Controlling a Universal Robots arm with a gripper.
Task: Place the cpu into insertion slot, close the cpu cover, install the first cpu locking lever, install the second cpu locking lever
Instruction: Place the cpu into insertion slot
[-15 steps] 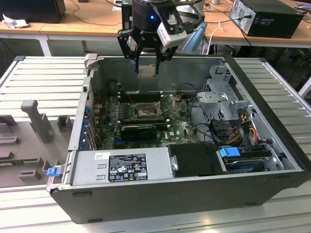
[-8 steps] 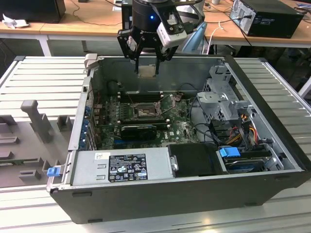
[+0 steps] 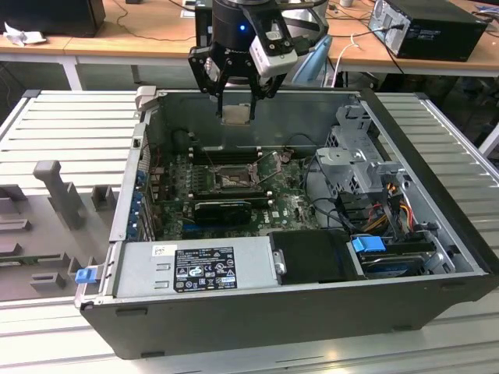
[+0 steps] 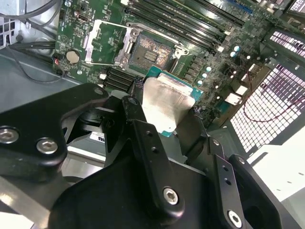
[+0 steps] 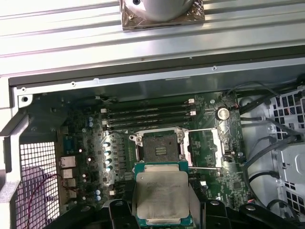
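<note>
1. End effector. The black two-finger gripper (image 3: 236, 107) is clenched on the cpu (image 3: 236, 115), a small flat square chip with a pale silver metal face and a green rim. In the second wrist view one black finger (image 4: 135, 117) presses each of two opposite chip edges, and the metal face lies bare between them.

2. Position of the cpu. In the exterior view the chip hangs in the air above the open dark grey computer case (image 3: 405, 304), over its far wall. It touches nothing but the gripper and is well apart from the board below.

3. Insertion slot. The square black-framed insertion slot (image 5: 159, 149) sits in the green circuit board (image 5: 95, 143) on the case floor. Its contact field is bare, with no chip in it.

4. Cpu cover. The thin silvery cpu cover (image 5: 208, 145), a frame plate with a cut-out centre, is swung open and lies just beside the slot. Green board shows through the cut-out. A thin wire locking lever (image 5: 206, 168) stands free along the cover's edge.

5. Surroundings. Long black memory slots (image 5: 147, 114) run along the far side of the slot. A round silver coin cell (image 5: 222, 113) lies beyond the cover. A grey power supply box (image 3: 195, 269) fills the near side of the case, and a metal drive cage (image 3: 355, 160) stands at the exterior view's right.
</note>
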